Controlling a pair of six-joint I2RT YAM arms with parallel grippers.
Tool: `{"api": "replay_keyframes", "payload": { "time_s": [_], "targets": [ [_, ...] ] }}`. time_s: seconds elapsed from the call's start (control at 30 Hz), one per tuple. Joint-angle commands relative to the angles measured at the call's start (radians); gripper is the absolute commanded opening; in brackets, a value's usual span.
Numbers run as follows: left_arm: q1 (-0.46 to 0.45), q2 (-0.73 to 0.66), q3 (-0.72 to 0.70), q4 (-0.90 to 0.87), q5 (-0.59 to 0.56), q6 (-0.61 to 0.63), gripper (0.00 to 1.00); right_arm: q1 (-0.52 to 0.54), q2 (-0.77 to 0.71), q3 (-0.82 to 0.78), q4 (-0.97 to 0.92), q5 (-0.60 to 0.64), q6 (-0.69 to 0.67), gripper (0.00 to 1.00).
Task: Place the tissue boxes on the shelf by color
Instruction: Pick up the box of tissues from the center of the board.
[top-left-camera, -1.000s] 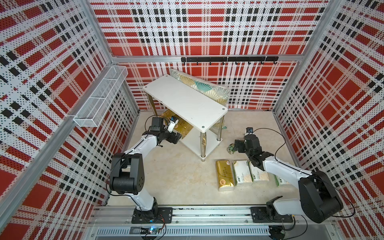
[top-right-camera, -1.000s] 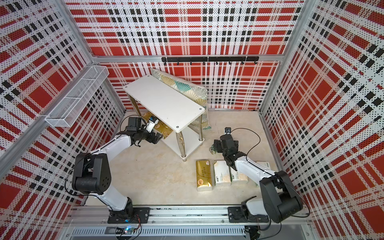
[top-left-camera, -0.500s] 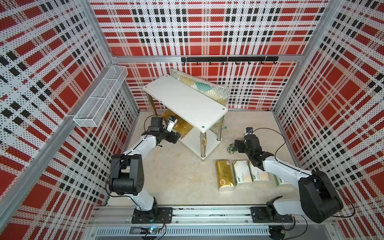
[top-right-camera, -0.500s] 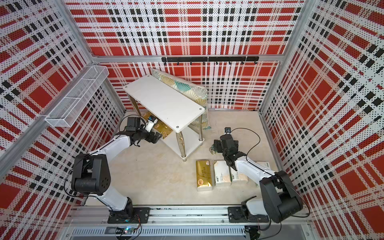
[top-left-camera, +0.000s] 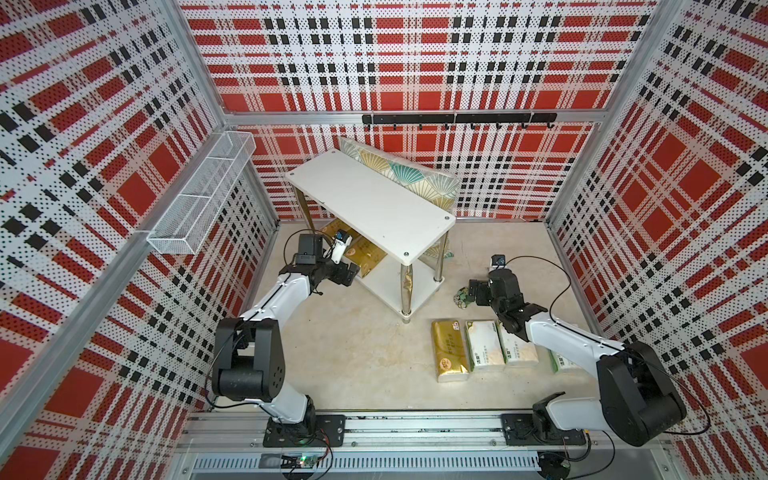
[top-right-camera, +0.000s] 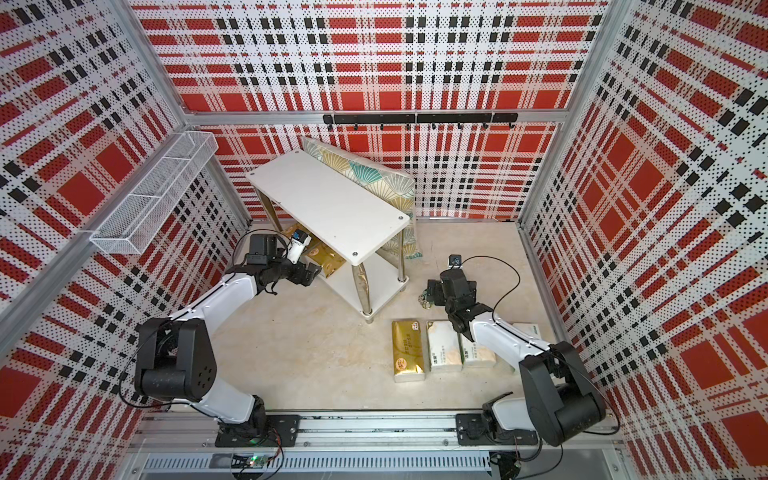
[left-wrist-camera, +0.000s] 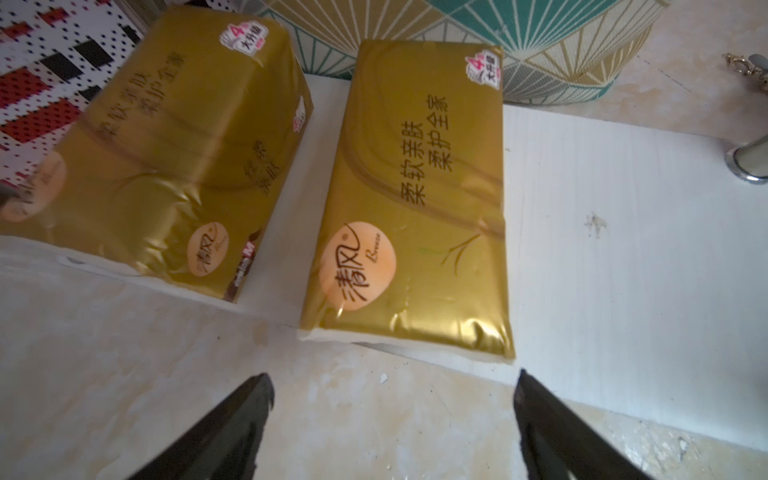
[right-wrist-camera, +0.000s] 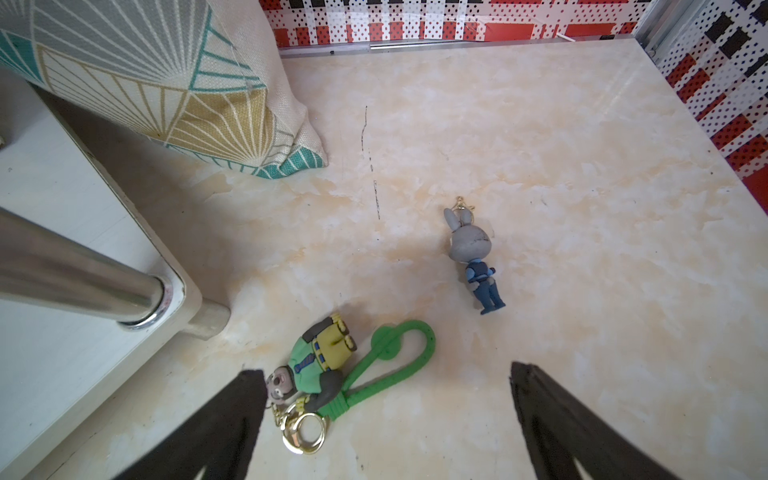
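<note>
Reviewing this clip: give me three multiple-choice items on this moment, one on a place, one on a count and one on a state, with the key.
1. Where do the two gold packs in front of the left gripper lie?
A. top board
B. lower board
C. wire basket

2. How many gold packs lie on the floor?
A. one
B. two
C. three

3. The left gripper is:
A. shut on a gold pack
B. open, holding nothing
C. shut, holding nothing

Key:
1 B: the left wrist view shows both on the white lower board.
2 A: in a top view a single gold pack lies beside a white pack.
3 B: its fingers stand apart, short of the packs.
</note>
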Motion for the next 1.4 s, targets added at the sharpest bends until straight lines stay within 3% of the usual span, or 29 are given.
{"api": "replay_keyframes", "payload": {
  "time_s": [0.0,0.2,0.43,0.6,0.83,1.03,1.37],
  "targets": [
    [0.008,-0.063,-0.004,-0.001,-0.045,-0.021,0.95,0.007,-0.009,0.005,0.015,-0.003,-0.002,1.0],
    [0.008,-0.138,-0.028,-0.019,-0.043,-0.075,0.95,0.007,-0.007,0.008,0.015,-0.008,0.001,1.0],
    [-0.009,-0.223,-0.105,0.026,-0.095,-0.375,0.93,0.007,0.0,0.015,0.019,-0.017,0.009,1.0],
    [-0.084,-0.365,-0.228,0.036,-0.266,-0.566,0.93,0.007,0.002,0.014,0.002,-0.022,0.002,1.0],
    [-0.353,-0.506,-0.346,-0.011,-0.524,-0.81,0.94,0.007,-0.014,0.0,-0.009,-0.016,0.006,1.0],
    [-0.611,-0.51,-0.381,-0.091,-0.692,-0.95,0.99,0.007,-0.011,0.002,-0.029,-0.02,0.009,1.0],
    [-0.925,-0.444,-0.395,-0.104,-0.786,-1.146,0.99,0.007,-0.003,0.015,-0.056,-0.015,0.016,1.0]
  ]
}}
